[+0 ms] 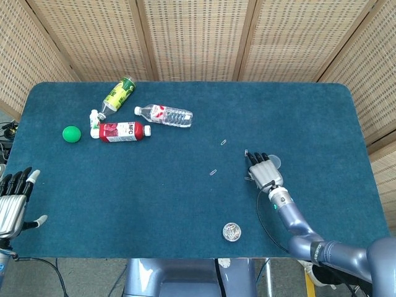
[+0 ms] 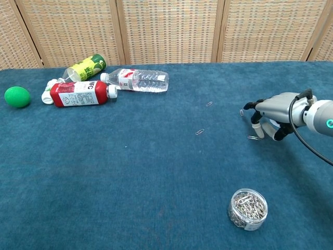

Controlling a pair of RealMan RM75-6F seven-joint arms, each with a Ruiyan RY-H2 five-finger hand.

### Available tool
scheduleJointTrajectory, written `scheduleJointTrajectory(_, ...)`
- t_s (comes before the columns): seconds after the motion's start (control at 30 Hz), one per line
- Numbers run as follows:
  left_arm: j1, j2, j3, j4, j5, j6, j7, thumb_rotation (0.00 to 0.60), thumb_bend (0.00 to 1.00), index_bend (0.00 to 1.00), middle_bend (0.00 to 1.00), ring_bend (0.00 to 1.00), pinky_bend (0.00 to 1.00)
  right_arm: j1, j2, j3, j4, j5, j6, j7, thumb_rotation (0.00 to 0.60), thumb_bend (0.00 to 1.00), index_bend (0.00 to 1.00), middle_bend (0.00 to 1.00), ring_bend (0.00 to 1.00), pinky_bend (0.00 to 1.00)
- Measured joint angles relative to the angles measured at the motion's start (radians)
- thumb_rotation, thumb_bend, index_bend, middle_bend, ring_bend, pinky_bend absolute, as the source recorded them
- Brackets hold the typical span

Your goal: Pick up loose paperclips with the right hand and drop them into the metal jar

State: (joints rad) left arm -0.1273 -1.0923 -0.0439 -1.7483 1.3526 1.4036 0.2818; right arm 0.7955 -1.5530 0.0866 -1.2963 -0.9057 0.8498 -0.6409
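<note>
Right robot hand [image 2: 271, 112] hovers over worktop [image 2: 130, 172], fingers curled, holding unclear; paperclips [image 2: 253, 137] beneath, metal jar [image 2: 247, 209] nearer the robot.

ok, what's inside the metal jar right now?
The metal jar holds a tangled heap of silver paperclips, visible through its open top in the chest view. The pile covers the jar's bottom, so how deep it goes cannot be seen.
</note>
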Motion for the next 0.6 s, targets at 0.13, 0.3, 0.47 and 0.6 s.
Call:
scheduleJointTrajectory(0.13,0.001,0.003,0.001,-0.001,0.004,0.001,-0.005,0.600,0.00,0.00,0.00,0.00,0.00,-0.016,0.001,0.024,-0.012,-0.049,0.045,0.087,0.600,0.30,0.50,0.00,0.00,0.10)
scheduleJointTrajectory(0.3,0.002,0.005,0.001,-0.001,0.004,0.001,-0.010,0.600,0.00,0.00,0.00,0.00,0.00,-0.033,-0.003,0.058,-0.021,-0.051,0.053,0.171,0.600,0.30,0.50,0.00,0.00,0.10)
scheduleJointTrajectory(0.47,0.001,0.006,0.002,-0.002,0.006,0.000,-0.012,0.600,0.00,0.00,0.00,0.00,0.00,-0.034,-0.020,0.073,-0.013,-0.011,0.033,0.186,0.600,0.30,0.50,0.00,0.00,0.10)
scheduleJointTrajectory(0.6,0.002,0.006,0.001,-0.003,0.005,0.001,-0.012,0.600,0.00,0.00,0.00,0.00,0.00,-0.029,-0.035,0.086,-0.004,0.025,0.013,0.195,0.600,0.30,0.50,0.00,0.00,0.10)
